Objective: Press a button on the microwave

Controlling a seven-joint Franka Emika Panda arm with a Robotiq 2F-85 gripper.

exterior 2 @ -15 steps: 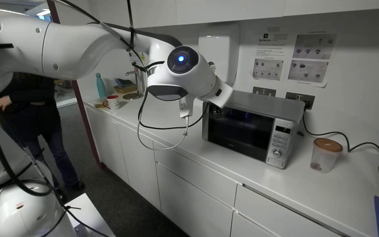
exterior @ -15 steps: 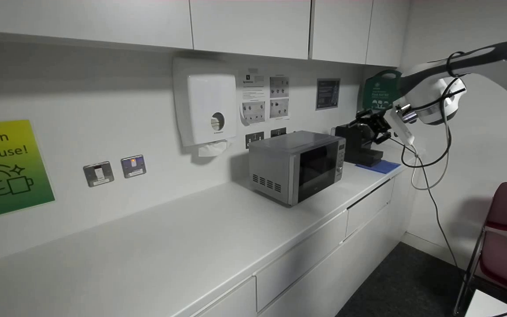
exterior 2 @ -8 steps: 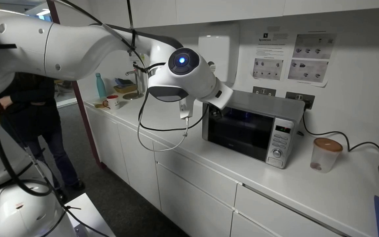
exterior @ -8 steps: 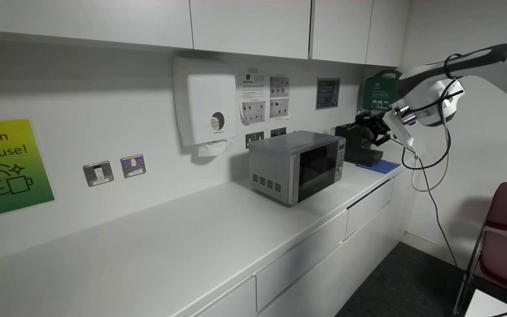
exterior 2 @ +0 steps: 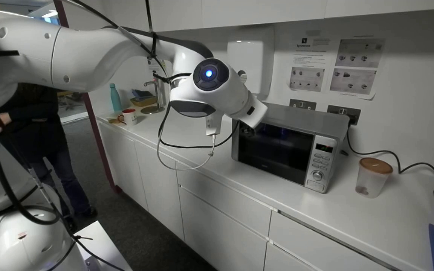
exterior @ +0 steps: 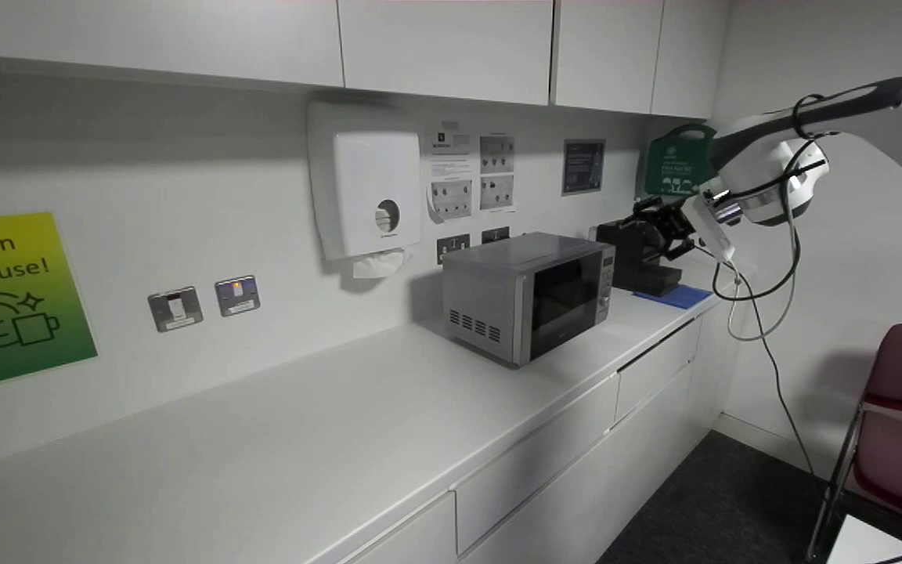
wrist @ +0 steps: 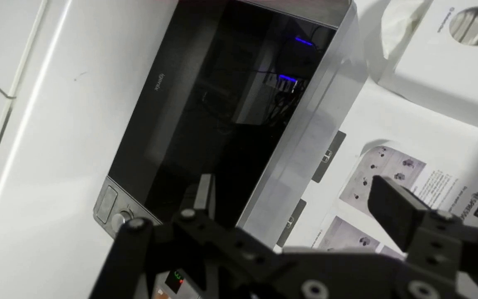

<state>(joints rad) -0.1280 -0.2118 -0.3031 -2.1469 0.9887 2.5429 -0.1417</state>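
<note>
One microwave stands on the worktop, back to the wall, and its small buttons lie at the right end of the front as you face it, below a lit screen and above a round knob. The press looks, in my judgement, not yet made; the step in hand seems to be the approach. To do it well, carry the hand sideways across the door to the button end, drawing the fingers together on the way so that a single blunt tip meets a single button. Come in square to the front and push straight and lightly: a slanted or hard shove might catch a neighbouring button, knock the knob or slide the microwave back. The hand is empty and spread: the wrist view shows its fingers far apart, with the microwave and wall behind the gap, and no contact with anything can be made out. There the hand itself hides most of the buttons, so an exterior view is probably the better guide for aiming. Further out, loops of cable sag beneath the arm in both exterior views and should be kept from snagging, and a lidded tub stands near the button end, so leave room for it.
</note>
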